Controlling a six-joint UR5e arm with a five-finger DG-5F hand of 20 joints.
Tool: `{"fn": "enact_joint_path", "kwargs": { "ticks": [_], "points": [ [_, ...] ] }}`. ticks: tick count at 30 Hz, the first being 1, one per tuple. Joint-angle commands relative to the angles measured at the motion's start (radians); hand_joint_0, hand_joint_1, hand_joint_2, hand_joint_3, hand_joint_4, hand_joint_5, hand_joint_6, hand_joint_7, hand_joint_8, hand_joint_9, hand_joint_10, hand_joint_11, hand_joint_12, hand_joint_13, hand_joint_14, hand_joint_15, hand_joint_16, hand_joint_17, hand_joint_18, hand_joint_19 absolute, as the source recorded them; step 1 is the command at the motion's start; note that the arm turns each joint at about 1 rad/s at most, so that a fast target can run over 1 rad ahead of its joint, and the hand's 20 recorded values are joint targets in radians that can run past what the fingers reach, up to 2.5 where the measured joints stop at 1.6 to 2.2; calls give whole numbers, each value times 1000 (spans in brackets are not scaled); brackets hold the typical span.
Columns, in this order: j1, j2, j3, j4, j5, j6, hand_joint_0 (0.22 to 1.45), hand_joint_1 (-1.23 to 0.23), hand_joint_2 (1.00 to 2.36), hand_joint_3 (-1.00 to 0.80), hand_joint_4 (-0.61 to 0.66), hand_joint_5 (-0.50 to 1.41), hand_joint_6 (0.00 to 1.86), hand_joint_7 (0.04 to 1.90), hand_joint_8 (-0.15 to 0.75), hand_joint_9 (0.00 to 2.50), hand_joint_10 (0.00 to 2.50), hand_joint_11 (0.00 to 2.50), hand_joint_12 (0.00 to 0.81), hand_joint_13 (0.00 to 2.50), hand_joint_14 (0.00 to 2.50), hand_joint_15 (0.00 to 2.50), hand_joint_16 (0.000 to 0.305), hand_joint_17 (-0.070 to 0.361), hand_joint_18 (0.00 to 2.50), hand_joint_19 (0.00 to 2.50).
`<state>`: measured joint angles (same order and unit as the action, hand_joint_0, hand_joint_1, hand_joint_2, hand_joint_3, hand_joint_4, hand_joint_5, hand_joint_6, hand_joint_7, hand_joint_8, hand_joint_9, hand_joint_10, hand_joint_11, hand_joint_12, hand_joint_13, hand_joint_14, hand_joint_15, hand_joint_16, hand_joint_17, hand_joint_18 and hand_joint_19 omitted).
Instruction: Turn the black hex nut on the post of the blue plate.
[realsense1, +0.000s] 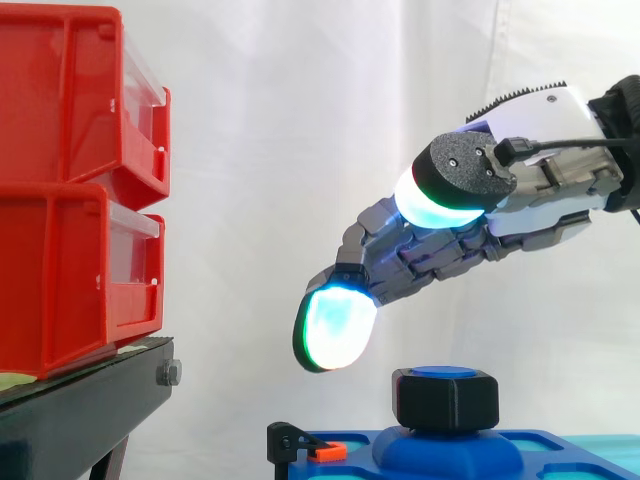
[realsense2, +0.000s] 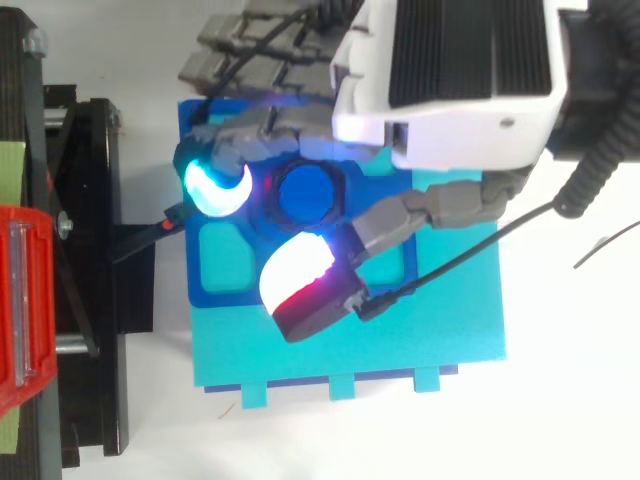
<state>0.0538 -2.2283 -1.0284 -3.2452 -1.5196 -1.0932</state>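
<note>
Robot hand (realsense1: 450, 250) hovers at centre right of the side view, fingers loosely spread and holding nothing, just above the black hex nut (realsense1: 445, 398), which sits on the post (realsense2: 305, 193) of the blue plate (realsense1: 450, 458) at bottom centre

black hex nut (realsense1: 445, 398) on post (realsense2: 305, 192), blue plate (realsense1: 360, 468)
</note>
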Motion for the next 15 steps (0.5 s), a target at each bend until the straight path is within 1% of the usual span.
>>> {"fn": "enact_joint_path", "kwargs": {
  "ticks": [1, 4, 6, 9, 10, 15],
  "points": [
    [11, -2, -2, 4, 2, 2, 475, -235, 1000, -500, 154, -223, 502, 751, 228, 124, 0, 0, 377, 38, 0, 0, 60, 136, 0, 68],
    [20, -2, -4, -11, 16, 2, 475, -235, 1000, -500, 154, -224, 502, 754, 228, 127, 0, 0, 378, 38, 0, 0, 60, 136, 0, 68],
    [21, -2, -4, -22, 16, 2, 476, -235, 1000, -500, 153, -223, 502, 755, 228, 128, 0, 0, 377, 38, 0, 0, 60, 136, 0, 68],
    [20, -1, -4, -42, 12, 2, 475, -235, 1000, -500, 152, -223, 502, 754, 229, 128, 0, 0, 377, 38, 0, 0, 60, 136, 0, 67],
    [17, -1, -2, -53, 10, 2, 476, -236, 1000, -500, 154, -223, 502, 754, 229, 128, 0, 0, 377, 38, 0, 0, 60, 135, 0, 72],
    [11, -1, -2, -62, 6, 1, 476, -235, 1000, -500, 153, -223, 502, 754, 228, 128, 0, 0, 377, 38, 0, 0, 60, 136, 0, 69]
  ]
}}
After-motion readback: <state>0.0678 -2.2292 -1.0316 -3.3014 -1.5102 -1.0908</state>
